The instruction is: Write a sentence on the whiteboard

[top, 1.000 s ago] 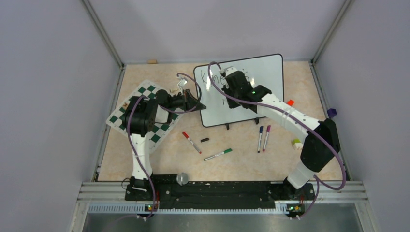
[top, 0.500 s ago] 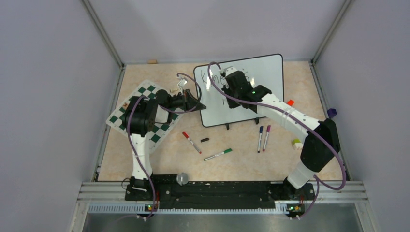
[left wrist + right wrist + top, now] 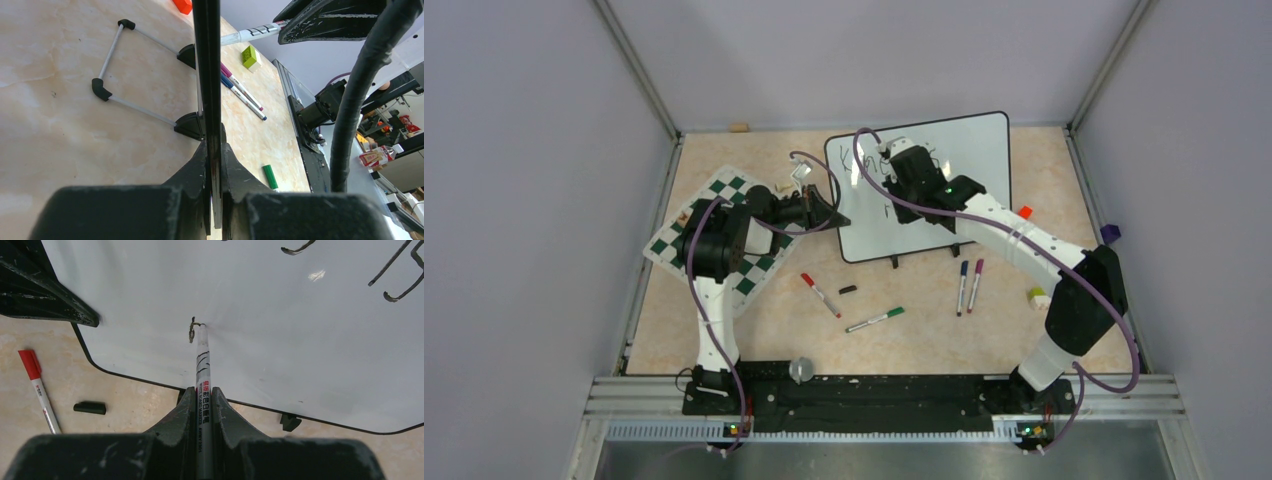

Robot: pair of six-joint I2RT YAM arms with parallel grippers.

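Whiteboard (image 3: pixel 974 150) sits propped on its feet at the far middle of the table (image 3: pixel 754 330), just right of the chess mat (image 3: pixel 724 200). Left gripper (image 3: pixel 213 150) is pinched on the board's left edge. Right gripper (image 3: pixel 202 392) is clamped on a marker (image 3: pixel 202 365), whose tip touches the board at a short black stroke (image 3: pixel 191 330) low on the left. Parts of the sentence (image 3: pixel 400 275) show above. A red marker (image 3: pixel 40 385) and a black cap (image 3: pixel 90 408) lie near the board's front edge.
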